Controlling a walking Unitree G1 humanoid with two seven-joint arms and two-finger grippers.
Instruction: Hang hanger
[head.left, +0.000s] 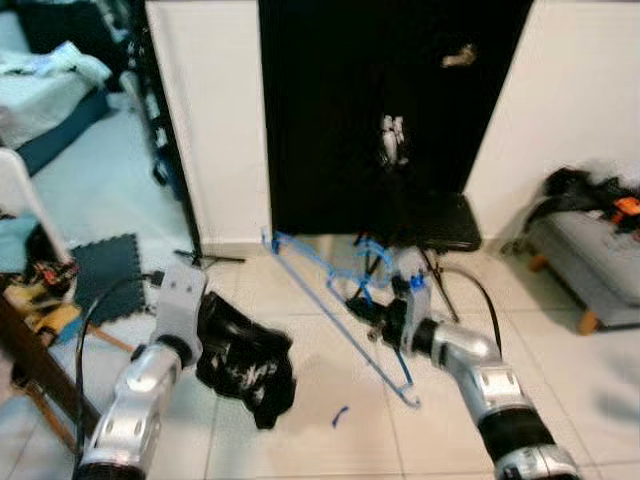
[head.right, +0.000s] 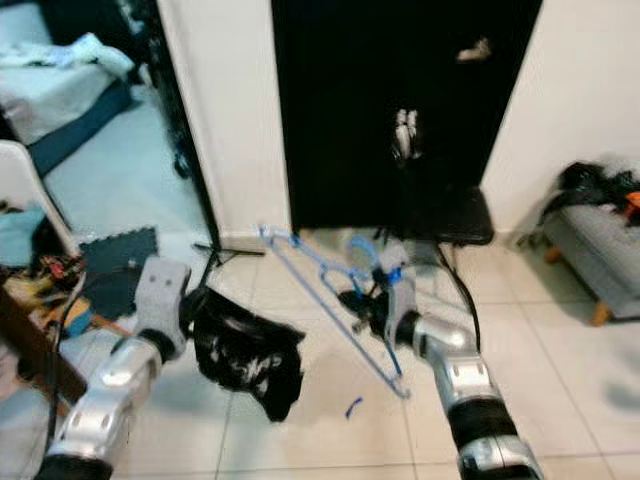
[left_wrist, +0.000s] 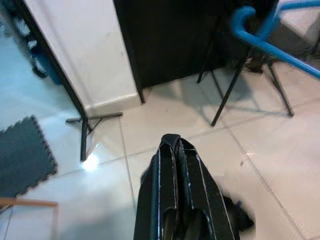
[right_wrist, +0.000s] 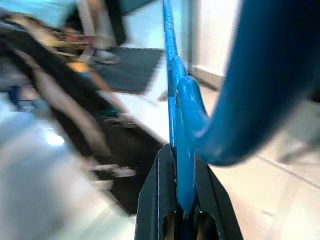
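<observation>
**A:** While your right gripper (head.left: 385, 318) holds the blue hanger (head.left: 335, 312), where is the hanger?

**B:** It is up in the air, low over the white tiled floor (head.left: 330, 440). It slants across the space in front of you. Its hook (head.left: 368, 250) points up toward the black door (head.left: 390, 110). In the right wrist view your two black fingers (right_wrist: 155, 200) are pressed tight on the blue bar, with no gap on either side.

**A:** And your left gripper (head.left: 225, 325)?

**B:** It holds nothing. A bunch of black cloth (head.left: 250, 370) lies near it on the floor. In the left wrist view the fingers (left_wrist: 175, 190) are closed together with nothing between them.

**A:** How much of the job is done?

**B:** You have the hanger picked up, and that part looks done. The hanging is not done. The hanger touches no rail or hook yet.

**A:** What is left?

**B:** I think you need to find a spot to hang it. A thin black frame (head.left: 170, 130) stands at the wall's edge by the door. I cannot tell if it is a clothes rack. You would then lift the hook over a bar and let go.
</observation>
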